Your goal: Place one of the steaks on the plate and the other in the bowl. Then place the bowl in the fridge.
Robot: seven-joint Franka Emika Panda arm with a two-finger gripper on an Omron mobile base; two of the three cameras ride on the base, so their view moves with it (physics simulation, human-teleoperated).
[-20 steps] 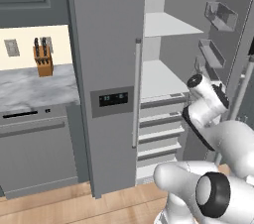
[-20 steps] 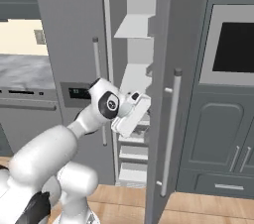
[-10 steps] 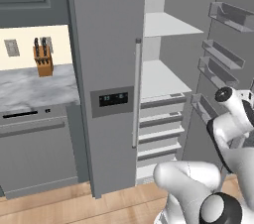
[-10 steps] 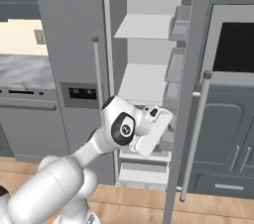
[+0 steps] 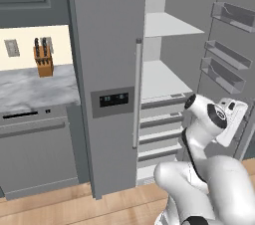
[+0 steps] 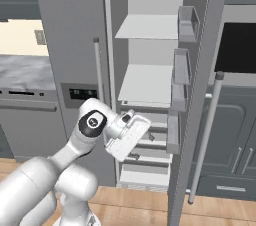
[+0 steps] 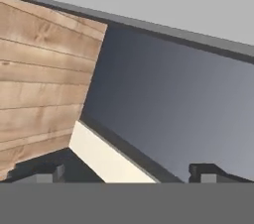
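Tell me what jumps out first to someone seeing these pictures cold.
The tall grey fridge stands with its right door swung wide, baring pale shelves with nothing on them. In front of the lower drawers, the white arm's gripper hangs low, its fingers spread apart and holding nothing. Off to the left, a knife block sits on the marble counter.

Ahead of me, tall grey two-door fridge [image 5: 107, 59], right door swung open. Inside, pale grey shelves [image 6: 147, 84] stacked one above another, nothing lying on any that I can see; drawers below them. Narrow grey door bins [image 5: 226, 72] bare as well. To my left, grey marbled counter [image 5: 35, 89] carries wooden knife block [image 5: 44, 59] standing upright near back wall. Under me, light wooden plank floor [image 6: 145, 210].
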